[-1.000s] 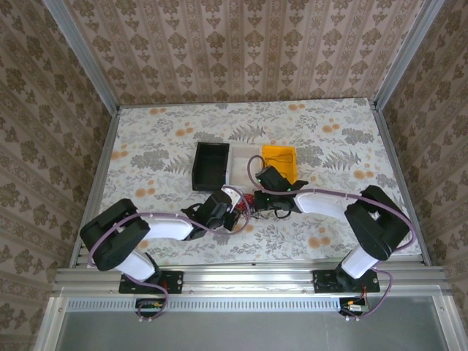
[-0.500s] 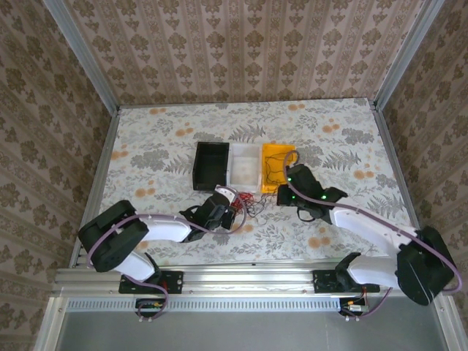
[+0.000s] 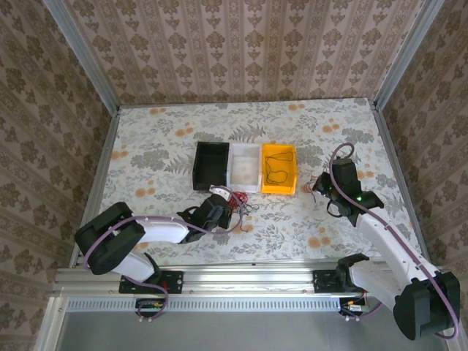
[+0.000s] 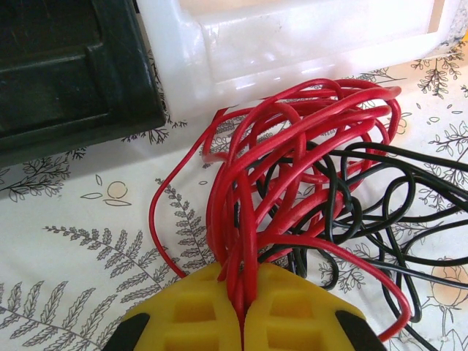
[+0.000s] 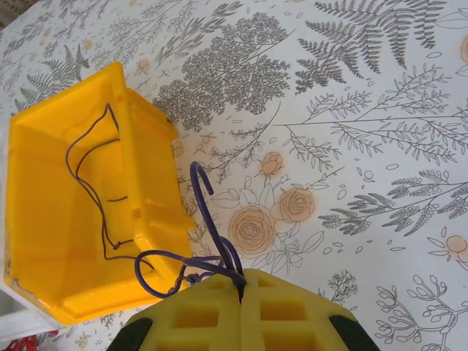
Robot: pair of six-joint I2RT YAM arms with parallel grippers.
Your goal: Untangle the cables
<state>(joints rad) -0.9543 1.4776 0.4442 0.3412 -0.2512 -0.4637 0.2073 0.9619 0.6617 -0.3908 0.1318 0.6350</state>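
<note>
A tangle of red cables (image 4: 292, 146) and black cables (image 4: 365, 208) lies on the flowered table in front of the white bin (image 4: 292, 44). My left gripper (image 4: 243, 292) is shut on several of the red strands. In the top view that bunch (image 3: 240, 204) sits just right of the left gripper (image 3: 224, 209). My right gripper (image 5: 241, 284) is shut on one dark curly wire (image 5: 208, 208), held over the table right of the yellow bin (image 5: 150, 190). From above, the right gripper (image 3: 320, 185) is well apart from the bunch. Another thin dark wire (image 5: 91, 186) lies inside the yellow bin.
Three bins stand in a row at mid-table: black (image 3: 210, 165), white (image 3: 246, 184) and yellow (image 3: 278, 191). The black bin's corner (image 4: 66, 73) is close to the left of the bunch. Metal rails edge the table (image 3: 380, 131).
My right arm has swung away from the bunch, past the yellow bin to the right, carrying a dark wire. The left gripper stays shut on the red strands, shifted slightly.
</note>
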